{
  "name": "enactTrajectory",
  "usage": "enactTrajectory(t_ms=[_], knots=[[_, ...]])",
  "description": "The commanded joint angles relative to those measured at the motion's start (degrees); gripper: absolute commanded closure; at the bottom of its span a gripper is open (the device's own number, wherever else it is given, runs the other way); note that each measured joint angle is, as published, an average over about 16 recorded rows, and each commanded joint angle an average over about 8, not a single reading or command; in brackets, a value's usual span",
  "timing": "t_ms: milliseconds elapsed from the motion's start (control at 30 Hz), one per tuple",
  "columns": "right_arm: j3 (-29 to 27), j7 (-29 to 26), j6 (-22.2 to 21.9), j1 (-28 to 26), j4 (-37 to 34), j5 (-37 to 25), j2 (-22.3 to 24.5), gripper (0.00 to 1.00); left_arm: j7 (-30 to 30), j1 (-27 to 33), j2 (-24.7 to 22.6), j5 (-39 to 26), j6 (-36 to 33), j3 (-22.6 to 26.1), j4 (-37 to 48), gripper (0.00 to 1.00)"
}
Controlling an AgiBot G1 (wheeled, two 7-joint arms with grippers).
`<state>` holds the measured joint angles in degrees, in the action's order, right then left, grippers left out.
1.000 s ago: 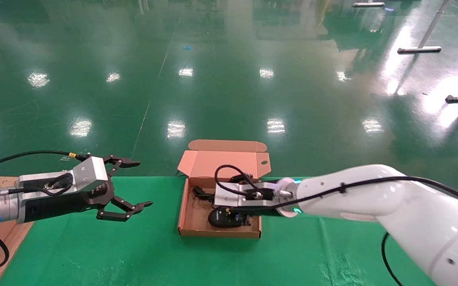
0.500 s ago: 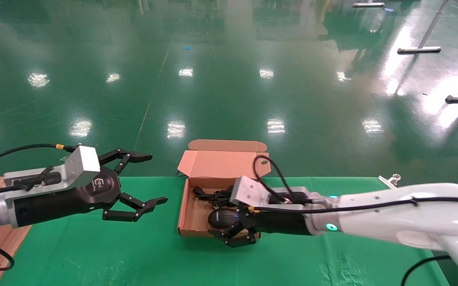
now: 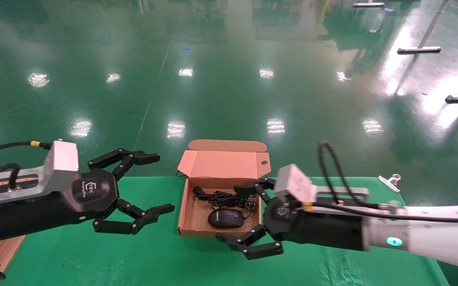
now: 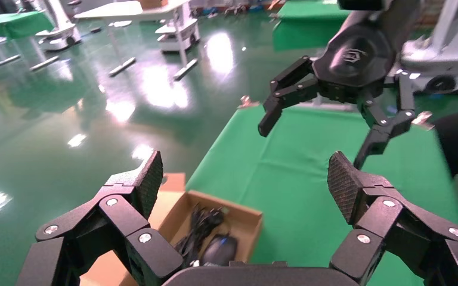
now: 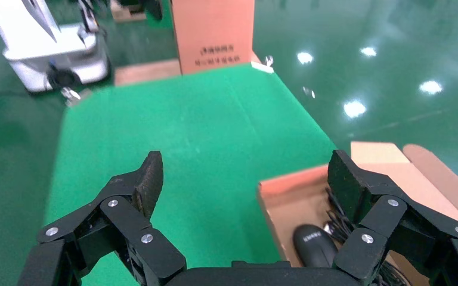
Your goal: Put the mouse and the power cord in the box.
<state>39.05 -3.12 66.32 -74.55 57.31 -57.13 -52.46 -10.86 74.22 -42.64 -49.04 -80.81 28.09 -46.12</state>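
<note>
My right gripper (image 3: 249, 216) is just beside the right side of the box (image 3: 187, 216), up above the green table (image 3: 133, 254). Its fingers (image 5: 149, 176) are spread wide apart and they hold nothing. The box sits on the table near the far edge, with its lid (image 3: 223, 163) standing open at the back. The mouse (image 3: 225, 218) lies inside the box, close to the front wall, with its blue wheel facing up. Behind the mouse, toward the lid, there is a heap of black cable (image 3: 229, 198) in the box. I cannot tell which part of that heap is the power cord and which part is the mouse's thin cable. My left gripper (image 3: 145, 186) hangs over the table on the left side of the box, a bit apart from it. Its fingers (image 4: 143, 179) are spread wide too, with nothing between them.
</note>
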Motion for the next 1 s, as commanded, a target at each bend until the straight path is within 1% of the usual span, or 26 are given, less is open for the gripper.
enactTrajectory(t_ms=[33,700,833,1000], knots=[[-1.9,-0.63,1.6,1.07,1.35,1.26,1.44,0.0,1.72,-1.01,0.61,0.57,-0.39,-0.96,-2.18,0.0],[-20.84,-6.91,17.53,11.75,14.72,13.82,15.79,0.0,18.94,-11.09,6.68,6.29,-4.28,-10.58,-24.07,0.0],[-23.39,-7.55,19.62,13.07,16.42,15.41,17.63,0.0,21.53,-12.65,7.61,7.18,-4.89,-12.07,-27.49,0.0],[-24.63,-7.65,20.57,13.59,17.14,16.09,18.41,0.0,22.78,-13.65,8.21,7.81,-5.27,-13.04,-29.58,0.0]])
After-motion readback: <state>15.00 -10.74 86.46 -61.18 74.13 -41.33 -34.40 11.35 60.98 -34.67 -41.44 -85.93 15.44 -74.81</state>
